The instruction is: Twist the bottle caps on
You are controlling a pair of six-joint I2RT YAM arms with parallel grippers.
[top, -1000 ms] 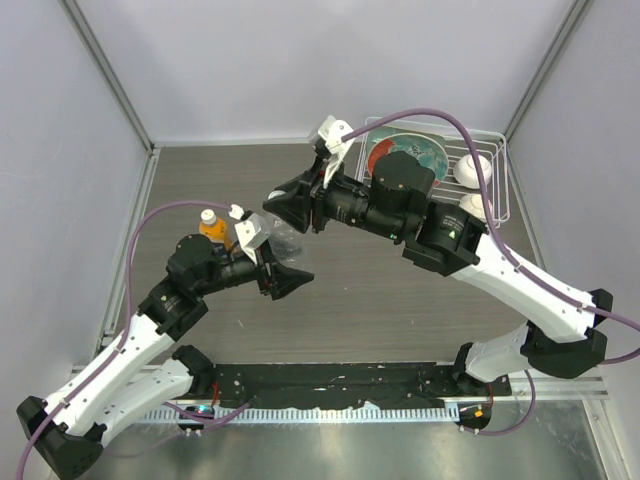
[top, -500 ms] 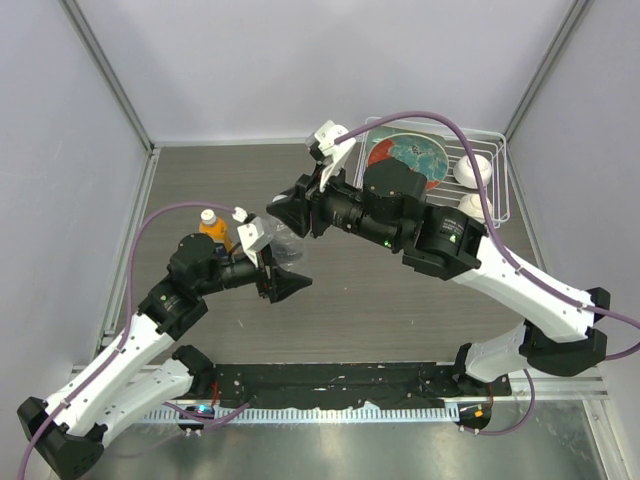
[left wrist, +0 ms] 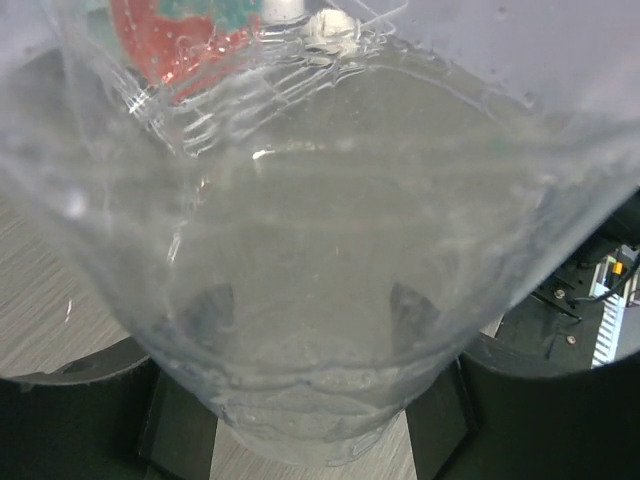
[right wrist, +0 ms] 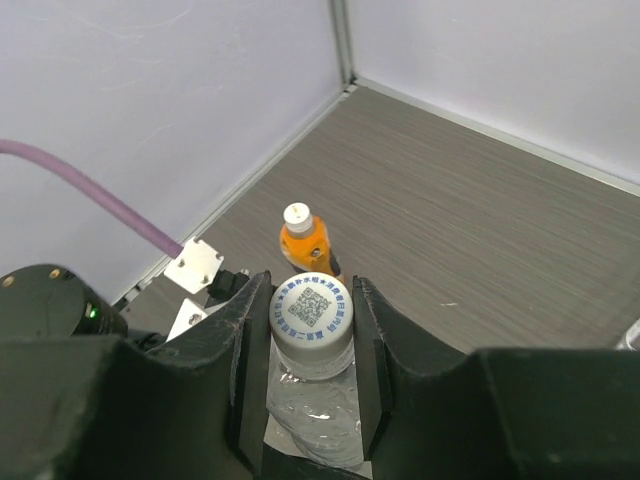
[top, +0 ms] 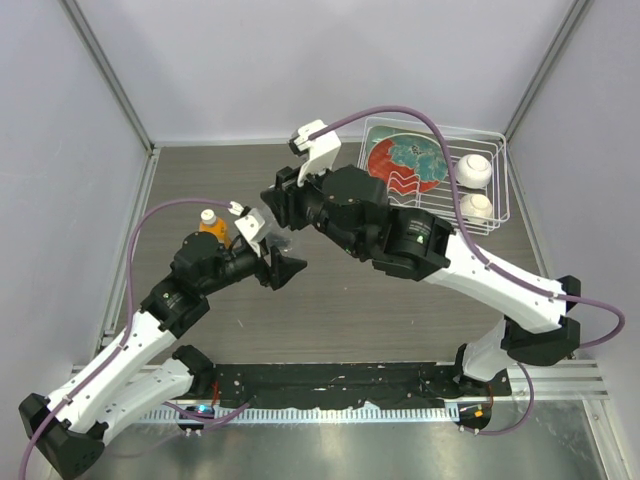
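- My right gripper (right wrist: 312, 342) is pinched on the white cap (right wrist: 312, 308), with one finger on each side.
- The cap sits on the neck of the clear bottle (left wrist: 320, 250), its top facing back along my right wrist. The bottle's long axis therefore runs in line with that wrist, and I judge the coming turn to be a roll about it.
- My left gripper (top: 283, 270) clamps the bottle's body at the far end, nearer its base.
- The orange bottle (right wrist: 303, 242) stands apart beyond, with its cream cap (right wrist: 297, 212) on top.

Pale grey walls (top: 300, 60) with slim metal corner posts (top: 108, 75) enclose the evenly lit, grey wood-grain table (top: 330, 320) on three sides.
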